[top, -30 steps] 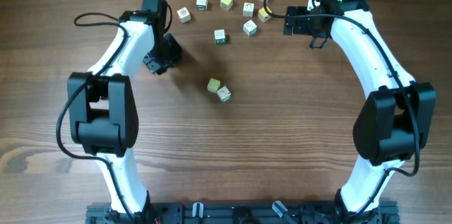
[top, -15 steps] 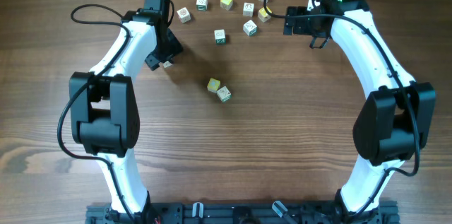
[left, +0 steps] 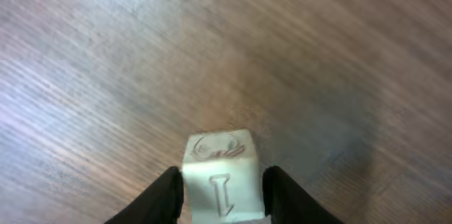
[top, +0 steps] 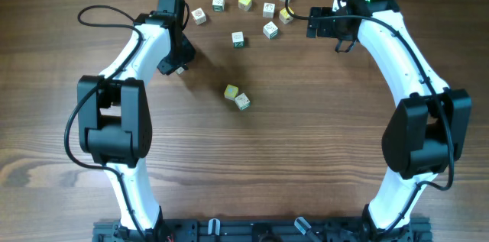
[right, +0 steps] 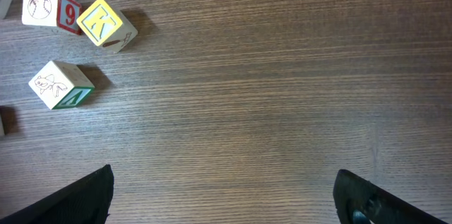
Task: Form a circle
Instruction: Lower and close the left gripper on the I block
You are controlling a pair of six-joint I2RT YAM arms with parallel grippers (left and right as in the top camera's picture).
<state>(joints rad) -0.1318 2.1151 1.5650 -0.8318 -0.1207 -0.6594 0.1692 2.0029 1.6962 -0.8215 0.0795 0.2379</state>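
- Clearly, the left gripper (left: 222, 179) is clamped on a small white wooden cube with a letter I on its near face (left: 220, 181). One dark finger presses each side of it, at the bottom centre of the left wrist view.
- In the overhead view this gripper is in the upper left part of the frame, over the brown wooden table (top: 306, 143).
- The right gripper (right: 226, 199) has its fingers far apart, at the two lower corners of the right wrist view, and only bare wood lies between them.
- The circle (top: 237, 97) is not complete. It is only a pale yellow cube (top: 231, 91) and a white cube with green edges (top: 242, 101), which touch at a corner near the centre of the overhead frame.
- A loose scatter of small letter cubes (top: 238, 39) lies along the upper middle of the overhead frame, well apart from that pair.
- At the upper left of the right wrist view a yellow cube with a K (right: 106, 25) touches a white cube with a red 9 (right: 49, 10). A white cube with a green face (right: 60, 84) lies just below them.
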